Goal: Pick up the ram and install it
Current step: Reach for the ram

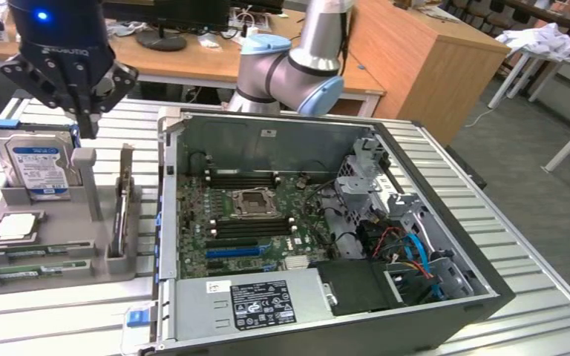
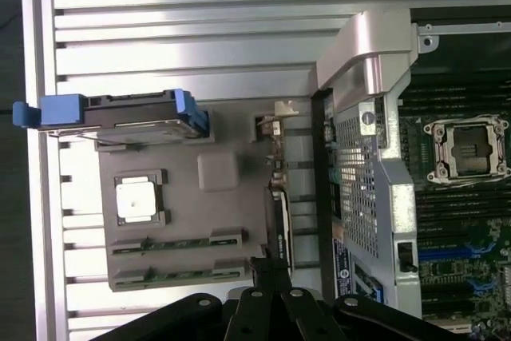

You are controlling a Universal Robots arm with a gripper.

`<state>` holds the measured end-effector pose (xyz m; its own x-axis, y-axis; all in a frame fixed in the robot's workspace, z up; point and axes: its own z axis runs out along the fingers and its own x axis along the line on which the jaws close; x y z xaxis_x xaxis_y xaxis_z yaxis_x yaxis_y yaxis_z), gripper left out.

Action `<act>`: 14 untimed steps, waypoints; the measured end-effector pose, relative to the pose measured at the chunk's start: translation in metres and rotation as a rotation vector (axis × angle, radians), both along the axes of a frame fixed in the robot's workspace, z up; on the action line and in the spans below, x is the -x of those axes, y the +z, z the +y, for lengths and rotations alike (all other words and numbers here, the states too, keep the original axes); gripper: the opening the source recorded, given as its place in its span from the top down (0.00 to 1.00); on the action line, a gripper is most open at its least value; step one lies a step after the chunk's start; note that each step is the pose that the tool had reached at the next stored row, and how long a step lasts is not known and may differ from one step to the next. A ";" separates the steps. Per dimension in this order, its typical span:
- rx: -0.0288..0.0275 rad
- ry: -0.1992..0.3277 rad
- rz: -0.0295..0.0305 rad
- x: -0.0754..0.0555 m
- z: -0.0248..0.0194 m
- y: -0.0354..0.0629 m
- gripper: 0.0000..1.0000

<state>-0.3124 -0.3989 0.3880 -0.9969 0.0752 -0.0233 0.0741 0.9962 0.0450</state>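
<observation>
closed end effector (image 1: 87,127), above grey tray (image 1: 107,278)

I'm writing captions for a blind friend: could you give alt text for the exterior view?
A robot gripper, shut and empty, hangs above a grey tray holding a hard drive and green memory sticks. On the exterior view's right lies an open computer case, its green circuit board exposed.

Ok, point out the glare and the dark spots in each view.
Wrist view: glare whitens the table slats and the case corner; the gripper reads as a black silhouette. Exterior view: light is even, though the space beside the power supply is dark.
</observation>
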 end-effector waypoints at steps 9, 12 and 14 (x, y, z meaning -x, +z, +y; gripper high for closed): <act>-0.0001 0.000 0.0000 0.022 0.0000 -0.0010 0.89; -0.0001 0.000 -0.0001 0.029 0.0000 -0.0013 0.89; 0.0000 0.000 -0.0001 0.033 0.0000 -0.0016 0.89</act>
<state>-0.3459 -0.3989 0.3865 -0.9969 0.0753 -0.0233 0.0742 0.9962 0.0451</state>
